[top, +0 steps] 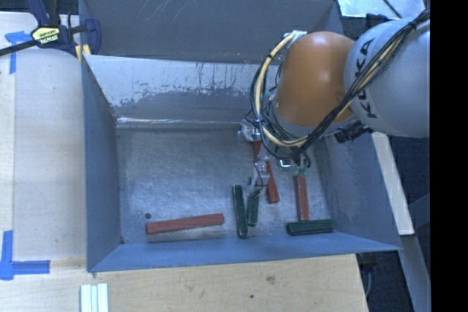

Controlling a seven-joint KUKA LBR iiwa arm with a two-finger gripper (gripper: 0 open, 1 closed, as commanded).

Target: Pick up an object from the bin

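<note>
The gripper [257, 183] hangs just below and right of the middle of the frame. It is a slim piece of pale metal pointing down toward the bin floor. It is too small and too crowded by what lies around it to tell whether it stands wide or narrow, and nothing can be seen held in it.

Its tip is over the upper ends of two dark green sticks [243, 214]. These are thin and straight, and they lie close together and almost upright in the frame on the lower middle of the floor. Just right of the gripper lies a short orange-brown stick [271, 188], slightly tilted. Further right is a longer reddish stick [300, 199]. Its lower end meets a flat dark green block [310, 228] lying crosswise, so that the two together form an upturned T.

Well apart, at the lower left of the floor, lies a long red-brown bar [185, 224] with squared edges, nearly level.

Above the gripper swells a smooth, glossy orange cover [313, 80], dome-shaped and looped by yellow and black cables [262, 88]. Behind it the rounded grey arm [398, 84] comes in from the right edge.

The bin [101, 157] is dull grey sheet metal with sloping walls. Its floor is speckled and its far wall is scratched.
</note>
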